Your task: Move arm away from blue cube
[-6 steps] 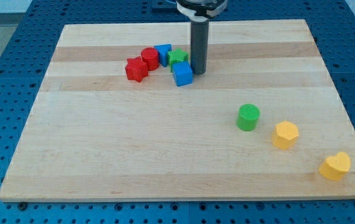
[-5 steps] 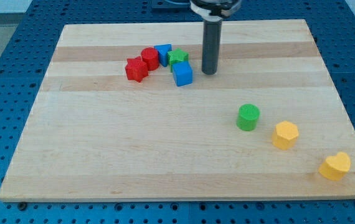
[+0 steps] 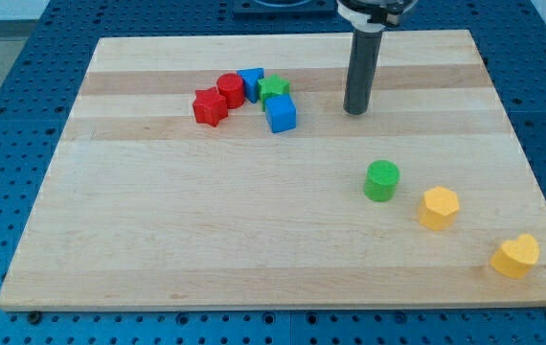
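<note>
The blue cube (image 3: 280, 113) sits on the wooden board (image 3: 206, 220) in the upper middle, at the lower right of a small cluster. My tip (image 3: 354, 110) rests on the board to the right of the blue cube, apart from it by about a cube and a half's width. The rod rises straight up out of the view's top. Nothing touches the tip.
The cluster also holds a green star-like block (image 3: 273, 89), a blue block (image 3: 251, 80), a red cylinder (image 3: 231, 89) and a red star-like block (image 3: 209, 107). At lower right lie a green cylinder (image 3: 381, 180), a yellow hexagonal block (image 3: 439, 207) and a yellow heart-like block (image 3: 515, 255).
My tip has slid to the view's right, from right beside the blue cube to a clear gap away. No block has moved.
</note>
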`<state>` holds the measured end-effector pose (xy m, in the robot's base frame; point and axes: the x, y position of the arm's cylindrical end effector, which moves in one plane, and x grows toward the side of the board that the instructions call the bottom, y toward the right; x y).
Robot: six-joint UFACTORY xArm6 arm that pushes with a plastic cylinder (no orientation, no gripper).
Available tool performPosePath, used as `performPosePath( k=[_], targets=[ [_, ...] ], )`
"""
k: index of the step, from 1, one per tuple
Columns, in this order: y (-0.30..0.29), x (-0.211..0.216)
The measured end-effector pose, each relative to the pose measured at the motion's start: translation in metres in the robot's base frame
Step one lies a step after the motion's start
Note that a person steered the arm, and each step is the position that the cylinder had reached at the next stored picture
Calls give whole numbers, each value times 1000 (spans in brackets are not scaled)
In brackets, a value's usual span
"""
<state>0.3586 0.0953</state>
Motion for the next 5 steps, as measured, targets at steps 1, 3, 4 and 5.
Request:
performPosePath(
  k=[1, 3, 4, 5],
  targets=[
    [0, 5],
    [-1, 37],
    [1, 56],
    [4, 72]
  ],
)
